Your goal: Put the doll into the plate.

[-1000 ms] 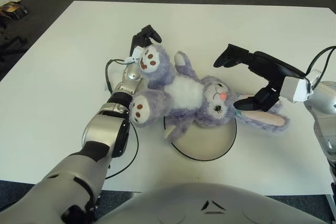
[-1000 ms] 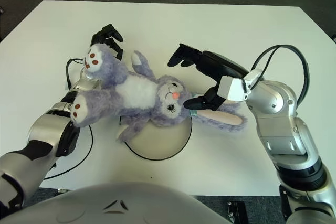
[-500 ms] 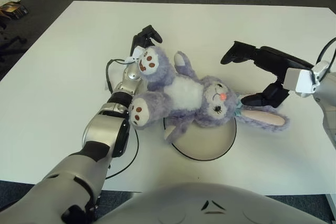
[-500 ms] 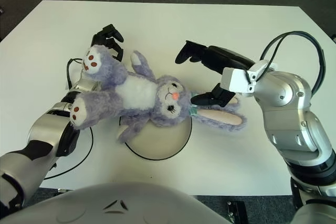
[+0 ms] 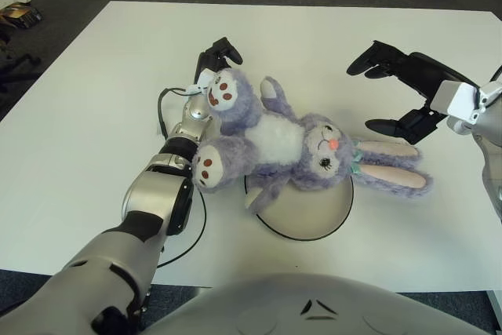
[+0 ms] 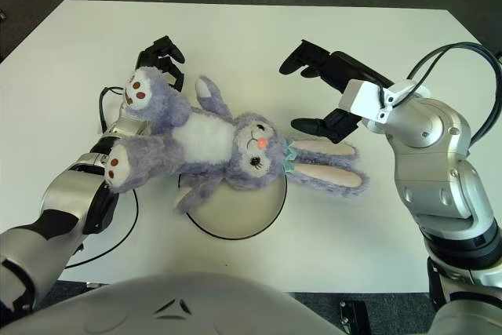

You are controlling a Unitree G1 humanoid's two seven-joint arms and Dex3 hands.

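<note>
Doll (image 5: 298, 147) lies on its back w/ head over plate (image 5: 310, 213), legs off to the left. Right hand (image 6: 329, 100) hovers above its ears, fingers spread, holding nothing. Left hand (image 5: 213, 59) sits behind the doll's upper foot; can't tell its grip.

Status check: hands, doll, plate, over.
Right hand open, clear of ears. Left hand behind the foot. Plush bunny lying partly across plate. Nothing blocking.

The doll (image 5: 294, 147) is shaggy lilac plush with a white fleecy belly, smooth pink ear linings and brown stitched paw pads. The plate (image 5: 307, 211) looks smooth, matt cream, dark-rimmed. The table (image 5: 94, 92) is smooth matt white. Both hands, left (image 5: 213, 56) and right (image 5: 396, 88), are matt black plastic; the arms are satin silver metal.
</note>
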